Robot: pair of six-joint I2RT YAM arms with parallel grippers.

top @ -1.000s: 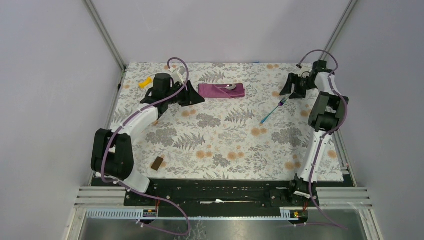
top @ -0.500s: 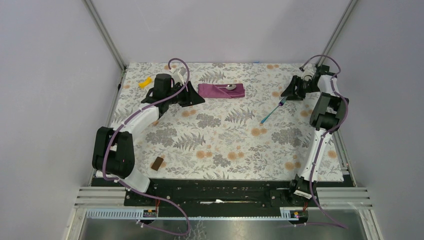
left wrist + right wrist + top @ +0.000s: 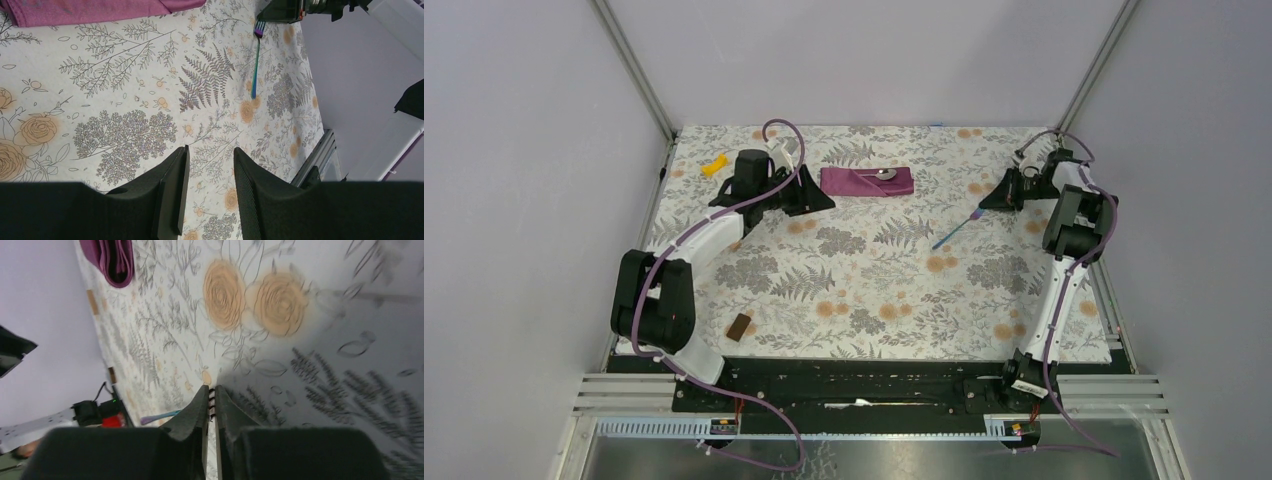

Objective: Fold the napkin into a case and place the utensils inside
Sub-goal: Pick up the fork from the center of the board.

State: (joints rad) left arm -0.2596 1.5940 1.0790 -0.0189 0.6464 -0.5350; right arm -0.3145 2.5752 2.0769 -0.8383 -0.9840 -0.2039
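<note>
**A:** How do the right jaws stand?

**B:** The right gripper has pinched in on the head of the fork. Its own wrist view shows the tines caught between the tips and the bluish handle poking out to one side. A second ago those jaws were wide and stood open around the head of the fork. The gripper has since closed on the fork head, and the handle end has shifted a little to the left.

**A:** And the left?

**B:** The left gripper has its jaws partly apart, with only the floral table cover showing between them. It sits just beside the left end of the case, as it did a second ago.

**A:** What does each camera add?

**B:** Only the overhead view shows the spoon, its bowl lying on the case. I cannot tell whether its handle is tucked in. The right wrist view sees the case end-on, with its layered folds. The left wrist view catches the case's edge and, across the table, the fork under the right fingers. The yellow piece by the far left corner shows only from overhead; the brown block near the left arm's base also shows in the right wrist view.
</note>
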